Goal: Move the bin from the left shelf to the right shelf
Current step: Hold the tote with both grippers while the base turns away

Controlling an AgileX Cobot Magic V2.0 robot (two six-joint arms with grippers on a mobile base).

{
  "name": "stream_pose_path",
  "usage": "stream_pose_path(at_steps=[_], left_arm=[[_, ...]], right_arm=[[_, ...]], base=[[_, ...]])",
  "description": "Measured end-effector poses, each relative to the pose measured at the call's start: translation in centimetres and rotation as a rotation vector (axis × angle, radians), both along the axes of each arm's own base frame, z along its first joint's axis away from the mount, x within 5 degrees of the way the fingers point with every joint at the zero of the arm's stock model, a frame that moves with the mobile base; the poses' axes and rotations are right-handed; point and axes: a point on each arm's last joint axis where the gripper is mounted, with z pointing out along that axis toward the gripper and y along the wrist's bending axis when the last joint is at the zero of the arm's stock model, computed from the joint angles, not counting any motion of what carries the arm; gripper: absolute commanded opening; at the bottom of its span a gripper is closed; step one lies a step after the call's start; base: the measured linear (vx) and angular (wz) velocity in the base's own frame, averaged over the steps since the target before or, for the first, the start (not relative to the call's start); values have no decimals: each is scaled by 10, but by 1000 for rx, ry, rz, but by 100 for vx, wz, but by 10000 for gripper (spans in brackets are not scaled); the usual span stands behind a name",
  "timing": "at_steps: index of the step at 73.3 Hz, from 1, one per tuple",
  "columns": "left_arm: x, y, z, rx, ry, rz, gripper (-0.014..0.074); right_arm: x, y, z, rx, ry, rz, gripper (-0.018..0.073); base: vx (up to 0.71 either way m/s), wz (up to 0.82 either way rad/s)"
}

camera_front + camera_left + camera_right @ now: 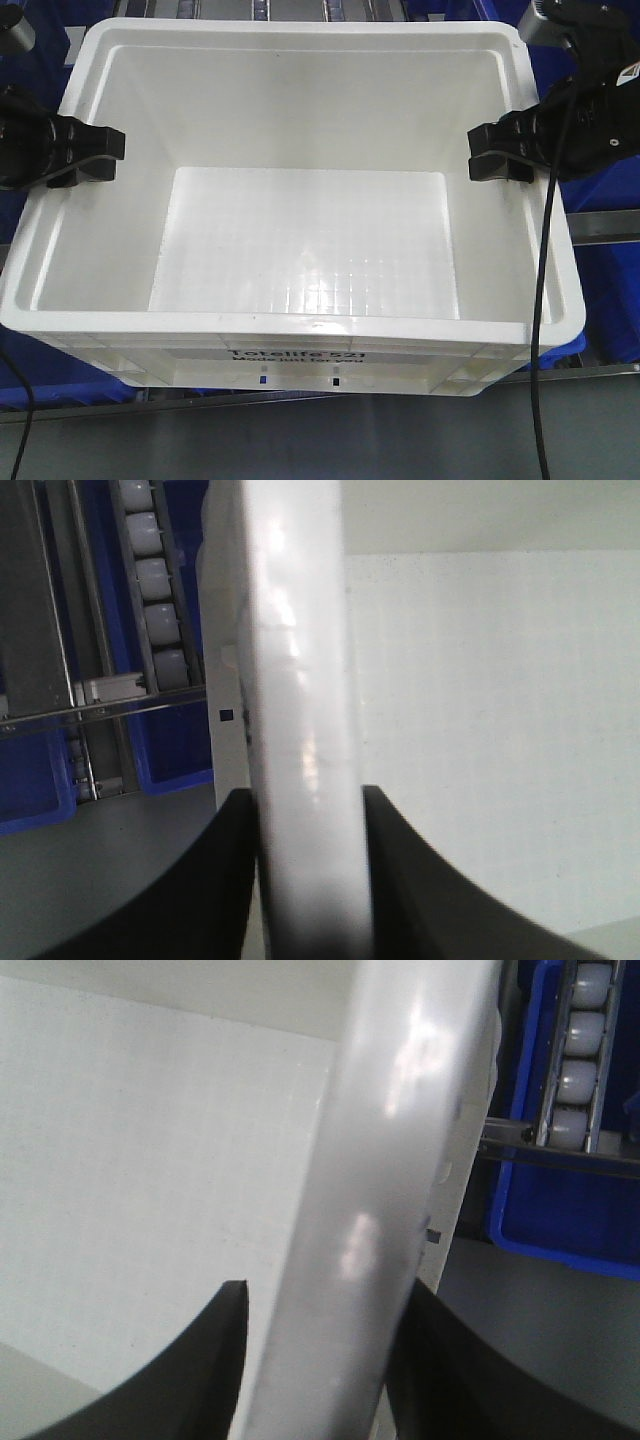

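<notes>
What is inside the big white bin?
Nothing shows inside the bin: just its bare white floor with a faint grid. The left gripper and right gripper only pinch its side rims. The near wall's inner face is hidden.

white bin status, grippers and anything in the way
Left gripper shut on left rim, right gripper shut on right rim. White bin empty, gripped on both sides. Blue bins close alongside, nothing across the top.

Blue bins (603, 285), roller rails (152, 580) — grey floor (300, 440)
</notes>
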Motion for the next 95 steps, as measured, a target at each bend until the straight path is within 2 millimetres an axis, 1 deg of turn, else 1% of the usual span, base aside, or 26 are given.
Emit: stream_pose_path(at_steps=[36, 95], left_arm=[[0, 0, 0, 0, 1, 0, 2], [0, 0, 0, 0, 0, 0, 2]], right_arm=[[0, 0, 0, 0, 1, 0, -5], [0, 0, 0, 0, 1, 0, -5]], base=[[-13, -21], [-8, -40]])
